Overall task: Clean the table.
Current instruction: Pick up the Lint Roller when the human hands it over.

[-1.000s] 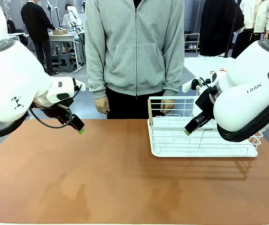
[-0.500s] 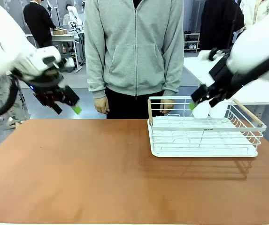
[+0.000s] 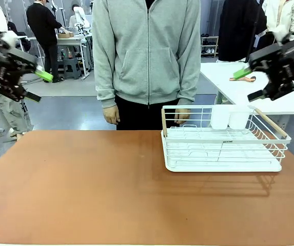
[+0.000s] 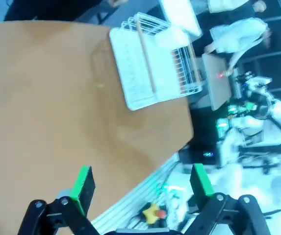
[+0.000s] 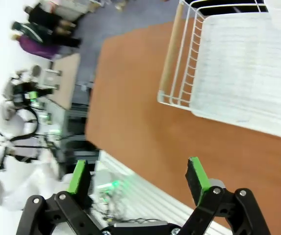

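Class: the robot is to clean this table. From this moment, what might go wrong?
1. The person's hand is at the dish rack's far rim; an arm reaching there might strike it.
2. The robot's open right hand hangs high near the rack; coming down, it might clip the wires or the two white cups.

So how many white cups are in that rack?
2. One white cup stands at the back of the rack, and a second cup is right beside it, toward the robot's right. Nothing else looks hidden in the open wire rack.
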`<control>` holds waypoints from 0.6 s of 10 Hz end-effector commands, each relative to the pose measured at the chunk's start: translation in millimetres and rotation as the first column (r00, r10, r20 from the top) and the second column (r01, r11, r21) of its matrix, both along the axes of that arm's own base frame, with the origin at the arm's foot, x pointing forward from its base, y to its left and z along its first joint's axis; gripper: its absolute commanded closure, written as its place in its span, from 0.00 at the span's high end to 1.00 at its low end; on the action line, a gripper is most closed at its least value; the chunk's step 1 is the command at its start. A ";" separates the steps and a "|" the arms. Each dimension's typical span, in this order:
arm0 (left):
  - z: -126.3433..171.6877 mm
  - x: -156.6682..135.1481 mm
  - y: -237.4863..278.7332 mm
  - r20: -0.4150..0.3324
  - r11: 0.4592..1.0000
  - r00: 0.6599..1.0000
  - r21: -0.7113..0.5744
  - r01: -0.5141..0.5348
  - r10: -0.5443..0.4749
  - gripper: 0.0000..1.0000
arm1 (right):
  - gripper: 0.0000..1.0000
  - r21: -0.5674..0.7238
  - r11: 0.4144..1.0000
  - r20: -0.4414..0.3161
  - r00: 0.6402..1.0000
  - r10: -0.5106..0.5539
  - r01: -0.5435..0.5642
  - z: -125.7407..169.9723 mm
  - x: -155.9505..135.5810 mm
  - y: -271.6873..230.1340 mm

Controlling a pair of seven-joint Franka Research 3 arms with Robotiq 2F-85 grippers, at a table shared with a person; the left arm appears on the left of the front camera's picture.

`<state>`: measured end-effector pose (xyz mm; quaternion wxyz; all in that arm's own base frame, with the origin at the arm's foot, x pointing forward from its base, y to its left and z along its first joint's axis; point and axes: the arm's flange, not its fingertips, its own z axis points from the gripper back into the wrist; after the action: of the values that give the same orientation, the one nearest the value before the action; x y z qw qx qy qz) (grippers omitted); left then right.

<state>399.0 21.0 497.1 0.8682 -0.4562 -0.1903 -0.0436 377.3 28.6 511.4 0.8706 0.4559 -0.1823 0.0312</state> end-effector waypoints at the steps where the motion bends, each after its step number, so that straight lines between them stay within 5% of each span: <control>1: -4.8 -9.0 37.7 -0.013 0.985 0.999 -0.169 -0.042 0.041 1.00 | 1.00 0.136 0.989 -0.065 0.997 -0.043 0.051 0.0 -9.0 -45.1; 3: -6.5 -23.6 84.4 -0.053 0.954 0.994 -0.282 -0.103 0.091 1.00 | 1.00 0.284 0.957 -0.146 0.989 -0.025 0.066 -1.3 -13.3 -96.2; 6: -5.6 -46.7 151.1 -0.075 0.935 0.985 -0.312 -0.169 0.153 1.00 | 1.00 0.295 0.944 -0.174 0.979 -0.102 0.150 -7.9 -25.7 -157.9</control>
<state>350.0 159.8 487.9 0.7879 -0.5747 -0.2055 0.0815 345.7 -121.2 505.2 0.7993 0.5780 -0.1365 -0.0916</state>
